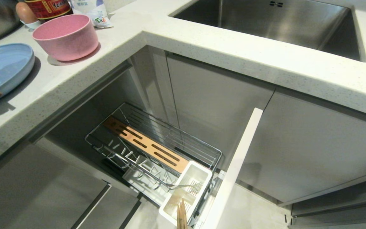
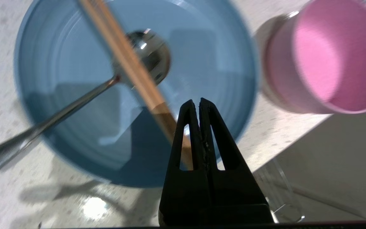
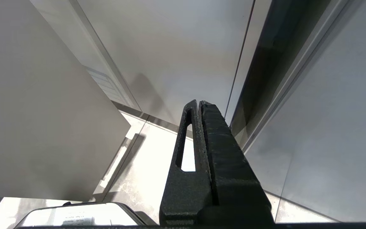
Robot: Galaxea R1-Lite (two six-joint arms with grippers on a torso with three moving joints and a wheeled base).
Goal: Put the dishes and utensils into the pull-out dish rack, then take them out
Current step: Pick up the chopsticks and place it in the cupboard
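The left gripper [image 2: 199, 101], clenched on nothing, is hovering over the blue plate [image 2: 75, 133] at the worktop's [image 1: 183, 35] left edge; chopsticks [image 2: 129, 66] and spoon [image 2: 151, 57] are lying across the plate, beside the pink bowl [image 1: 66, 36]. The right gripper [image 3: 198, 102] is hanging clenched by cabinet fronts. The dish rack [image 1: 152, 149] is standing pulled out below.

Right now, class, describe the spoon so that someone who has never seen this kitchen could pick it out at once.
Start at the white speckled countertop left of the steel sink; beside the pink bowl lies a light-blue plate. The spoon rests on that plate, its handle running out over the rim. Shiny silver metal with a rounded bowl, it lies under the straight wooden chopsticks.
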